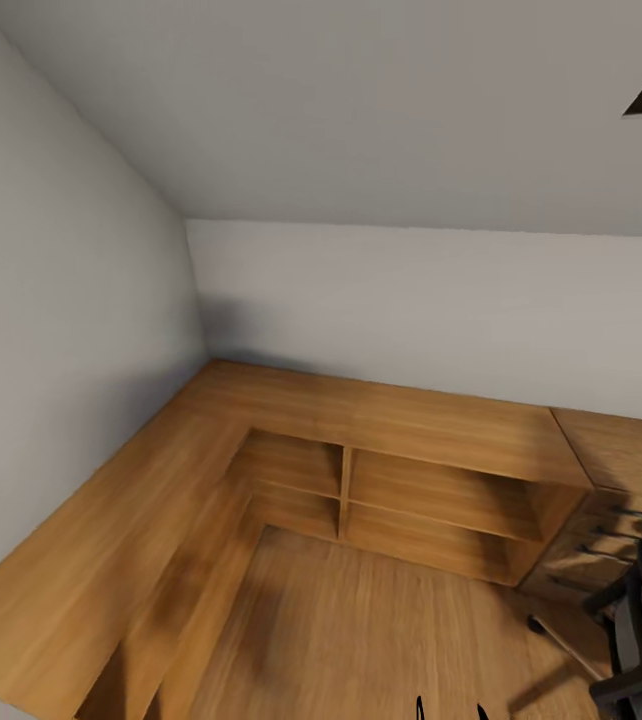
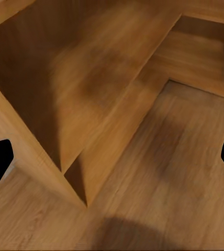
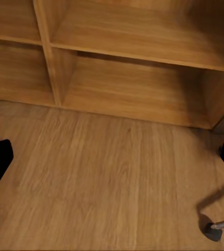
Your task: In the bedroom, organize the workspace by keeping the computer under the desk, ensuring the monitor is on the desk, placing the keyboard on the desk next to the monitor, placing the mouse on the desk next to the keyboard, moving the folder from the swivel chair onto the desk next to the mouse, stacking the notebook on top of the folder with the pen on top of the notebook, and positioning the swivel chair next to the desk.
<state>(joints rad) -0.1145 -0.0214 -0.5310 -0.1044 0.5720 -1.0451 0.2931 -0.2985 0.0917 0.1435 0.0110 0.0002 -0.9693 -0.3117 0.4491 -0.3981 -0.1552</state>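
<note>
Head view: an L-shaped light-wood desk (image 1: 381, 410) is seen bare along two grey walls; the grey and black swivel chair (image 1: 636, 625) stands at its right end, beside the drawers. A slow approach to the chair is advised.
Left wrist view: the left gripper (image 2: 112, 157) is held wide apart over wooden floor (image 2: 169, 172) by the desk's inner corner.
Right wrist view: the right gripper (image 3: 112, 157), likewise spread and empty, faces open shelves (image 3: 138, 57); a chair leg (image 3: 216, 227) is near, so room there is judged tight.

1 desk (image 1: 381, 415), perhaps 1 swivel chair (image 1: 633, 625)
</note>
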